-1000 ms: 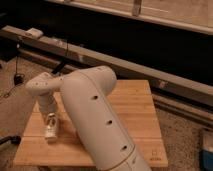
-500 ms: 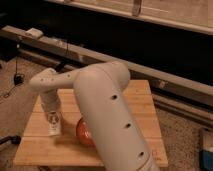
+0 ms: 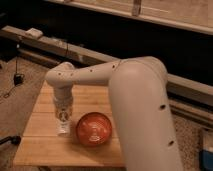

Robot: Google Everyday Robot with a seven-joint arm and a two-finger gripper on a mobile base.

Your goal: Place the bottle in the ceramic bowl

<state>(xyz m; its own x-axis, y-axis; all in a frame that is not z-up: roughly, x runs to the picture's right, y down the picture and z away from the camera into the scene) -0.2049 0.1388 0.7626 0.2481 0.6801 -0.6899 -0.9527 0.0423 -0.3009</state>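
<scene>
Bottle outside the ceramic bowl, gripper above it.
On the wooden table point(image 3: 45, 146), the red-orange ceramic bowl point(image 3: 93, 128) shows a glossy inside with faint white marks. The pale bottle point(image 3: 63, 125) stands upright just to its left, outside it. The gripper point(image 3: 62, 114) points down right over the bottle; whether it has hold of it cannot be told. The thick pale arm point(image 3: 137, 100) arches behind.

Lab: cables point(image 3: 17, 70); fingers point(image 3: 59, 113) clasp bottle point(image 3: 63, 127) over wooden table point(image 3: 45, 146).
</scene>
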